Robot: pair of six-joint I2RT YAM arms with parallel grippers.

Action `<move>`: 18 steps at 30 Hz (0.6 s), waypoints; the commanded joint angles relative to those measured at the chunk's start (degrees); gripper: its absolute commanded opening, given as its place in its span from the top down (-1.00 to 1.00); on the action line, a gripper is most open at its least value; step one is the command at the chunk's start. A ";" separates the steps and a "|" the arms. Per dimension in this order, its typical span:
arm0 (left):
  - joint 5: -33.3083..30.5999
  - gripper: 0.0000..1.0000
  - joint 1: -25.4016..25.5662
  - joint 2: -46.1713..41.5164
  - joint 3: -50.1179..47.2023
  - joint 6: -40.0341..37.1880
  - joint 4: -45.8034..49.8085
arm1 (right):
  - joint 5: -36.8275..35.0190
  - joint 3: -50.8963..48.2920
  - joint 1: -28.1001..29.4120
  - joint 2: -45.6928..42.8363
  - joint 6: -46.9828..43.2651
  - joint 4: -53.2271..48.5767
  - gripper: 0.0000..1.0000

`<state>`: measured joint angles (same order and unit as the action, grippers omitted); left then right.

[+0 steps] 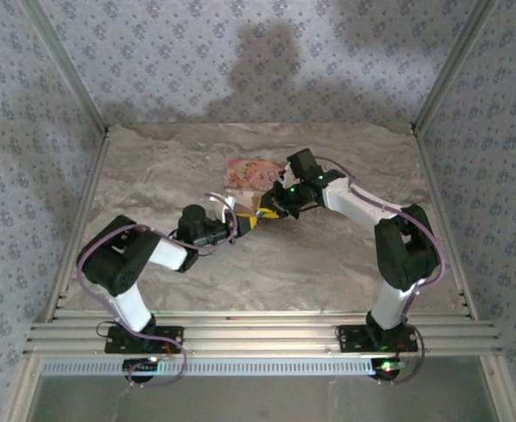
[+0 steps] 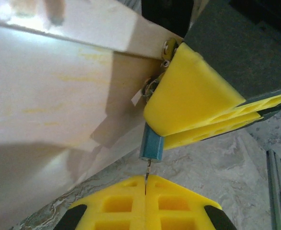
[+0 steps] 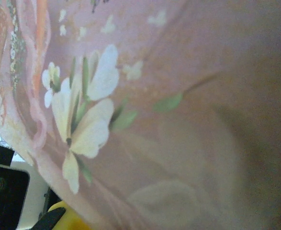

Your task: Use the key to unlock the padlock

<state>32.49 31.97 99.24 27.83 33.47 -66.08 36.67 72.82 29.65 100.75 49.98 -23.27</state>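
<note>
The padlock point(image 2: 152, 143) is a small blue-grey block, pinched between the yellow fingers point(image 2: 193, 96) of my right gripper point(image 1: 273, 207), which is shut on it. A thin metal key point(image 2: 148, 168) runs from the padlock's bottom face down into my left gripper point(image 2: 145, 181), whose yellow pads are pressed together on the blade. In the top view my left gripper point(image 1: 243, 223) meets the right one just in front of the pink box point(image 1: 249, 174). The box's metal clasp shows behind the right fingers. The padlock's loop is hidden.
The pink picture-printed box point(image 3: 145, 96) lies right behind both grippers, very close to the right wrist camera. Its pale side point(image 2: 59, 96) stands beside the padlock. Marble tabletop point(image 1: 293, 264) lies in front; metal frame posts point(image 1: 90, 167) border the sides.
</note>
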 commanded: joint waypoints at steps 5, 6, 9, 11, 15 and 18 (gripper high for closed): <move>4.53 1.00 -0.37 -0.21 7.83 5.46 -14.11 | 5.51 -0.40 3.15 0.19 1.42 -1.04 1.00; 4.28 1.00 -0.39 -0.19 7.77 5.38 -13.70 | 4.55 -0.69 3.19 0.04 1.34 -0.75 0.94; 3.40 1.00 -0.35 0.58 7.13 5.07 -12.52 | 1.69 -2.16 3.22 -1.22 1.85 1.01 0.67; 2.51 1.00 -0.28 1.57 5.94 5.00 -12.58 | -0.41 -3.16 3.51 -2.07 2.02 1.79 0.47; -1.06 1.00 1.39 4.60 2.30 3.79 -14.34 | -4.21 -6.53 4.80 -3.08 2.79 3.94 0.25; -3.69 1.00 3.23 6.85 0.90 2.35 -14.60 | -5.39 -8.56 5.83 -2.50 3.73 6.47 0.25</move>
<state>32.08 33.28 104.88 28.64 37.56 -72.05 29.89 66.57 33.01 98.41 52.18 -17.10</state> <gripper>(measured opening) 0.059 0.376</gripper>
